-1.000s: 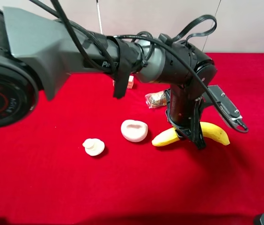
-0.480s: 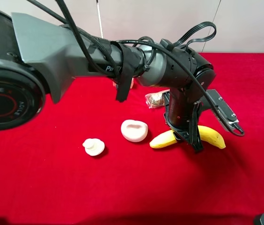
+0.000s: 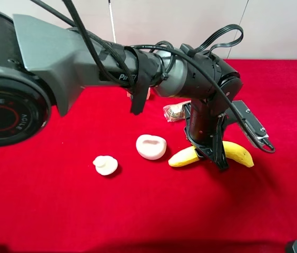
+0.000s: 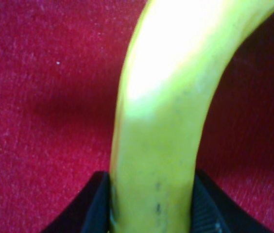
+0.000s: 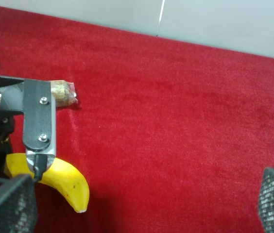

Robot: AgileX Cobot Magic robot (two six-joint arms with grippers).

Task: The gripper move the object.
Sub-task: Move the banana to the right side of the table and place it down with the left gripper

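Observation:
The long yellow banana (image 3: 239,152) lies on the red cloth, right of the middle. My left gripper (image 3: 216,156) reaches across from the left and is shut on the banana's middle, pointing down. In the left wrist view the banana (image 4: 161,121) fills the frame between the two black fingers (image 4: 96,206) of the left gripper (image 4: 151,216). The right wrist view shows the banana's end (image 5: 68,183) under the left gripper's silver-grey plate (image 5: 39,121). My right gripper (image 5: 142,213) is shut and empty.
A white heart-shaped dish (image 3: 151,146) sits just left of the banana. A small white piece (image 3: 105,165) lies further left. A clear-wrapped snack packet (image 3: 175,112) lies behind the banana, also in the right wrist view (image 5: 61,93). A small pink block (image 3: 146,93) is further back.
Since a second ago, the left gripper and the banana have shifted slightly to the left. Nothing has moved in the last half second.

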